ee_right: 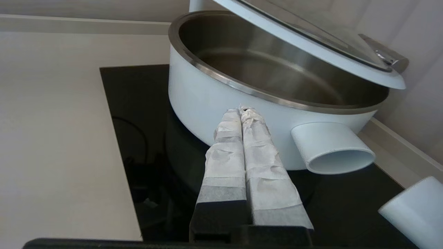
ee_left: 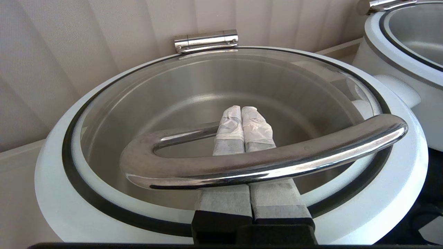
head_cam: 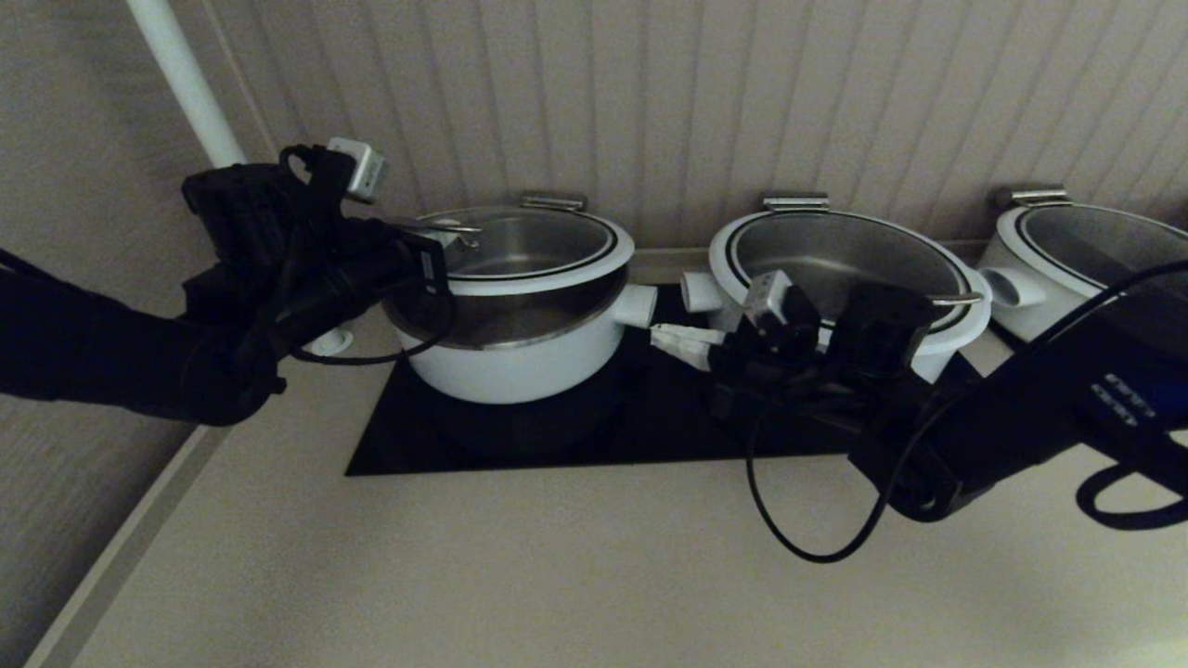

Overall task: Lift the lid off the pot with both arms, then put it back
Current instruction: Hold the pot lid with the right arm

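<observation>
The pot [head_cam: 520,357] stands at the left of a black cooktop. Its lid [head_cam: 557,276] is raised and tilted, front edge up, back edge by the steel bracket [head_cam: 553,200]. My left gripper [head_cam: 453,237] is shut, its closed fingers pushed under the lid's steel handle [ee_left: 263,162], which rests on top of them; it also shows in the left wrist view [ee_left: 241,112]. My right gripper [head_cam: 682,343] is shut and empty, low beside the pot's right side handle [ee_right: 328,145], its tips [ee_right: 242,111] close to the pot wall [ee_right: 207,100], below the raised lid [ee_right: 311,45].
Two like white pots with lids stand to the right, the middle pot [head_cam: 835,269] just behind my right arm and the right pot [head_cam: 1077,250] beyond it. The black cooktop [head_cam: 557,436] lies on a pale counter. A ribbed wall runs behind and a white pipe [head_cam: 186,83] stands at the back left.
</observation>
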You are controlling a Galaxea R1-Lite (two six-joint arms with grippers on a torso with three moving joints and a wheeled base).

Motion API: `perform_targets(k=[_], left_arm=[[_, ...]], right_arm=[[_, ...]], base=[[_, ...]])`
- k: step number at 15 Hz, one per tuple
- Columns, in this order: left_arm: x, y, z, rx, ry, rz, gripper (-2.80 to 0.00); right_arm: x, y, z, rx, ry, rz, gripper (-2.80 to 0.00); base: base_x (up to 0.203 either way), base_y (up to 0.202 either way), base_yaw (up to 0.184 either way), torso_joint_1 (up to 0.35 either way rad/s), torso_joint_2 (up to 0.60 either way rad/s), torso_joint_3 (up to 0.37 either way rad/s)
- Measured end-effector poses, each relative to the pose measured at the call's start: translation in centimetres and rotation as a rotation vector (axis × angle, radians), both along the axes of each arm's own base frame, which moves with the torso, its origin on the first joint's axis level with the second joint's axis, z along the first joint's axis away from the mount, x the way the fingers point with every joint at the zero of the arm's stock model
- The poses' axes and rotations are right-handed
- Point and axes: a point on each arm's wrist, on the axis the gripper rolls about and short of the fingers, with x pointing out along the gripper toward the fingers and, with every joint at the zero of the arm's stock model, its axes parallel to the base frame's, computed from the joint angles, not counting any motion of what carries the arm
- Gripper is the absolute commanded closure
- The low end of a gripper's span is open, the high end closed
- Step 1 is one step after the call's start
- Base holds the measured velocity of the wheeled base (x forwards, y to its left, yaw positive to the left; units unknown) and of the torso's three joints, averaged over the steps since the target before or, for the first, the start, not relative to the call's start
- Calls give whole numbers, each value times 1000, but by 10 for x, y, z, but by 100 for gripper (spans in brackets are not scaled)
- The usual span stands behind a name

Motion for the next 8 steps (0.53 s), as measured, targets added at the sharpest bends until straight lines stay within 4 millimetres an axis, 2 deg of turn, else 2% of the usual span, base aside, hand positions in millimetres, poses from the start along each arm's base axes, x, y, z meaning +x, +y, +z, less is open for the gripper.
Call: perform_targets(k=[8], left_arm=[[-1, 0, 1, 0, -2, 0, 0]], right_arm=[[9, 26, 9, 62, -31, -37, 0]], base=[[0, 0, 0, 0, 0, 0]])
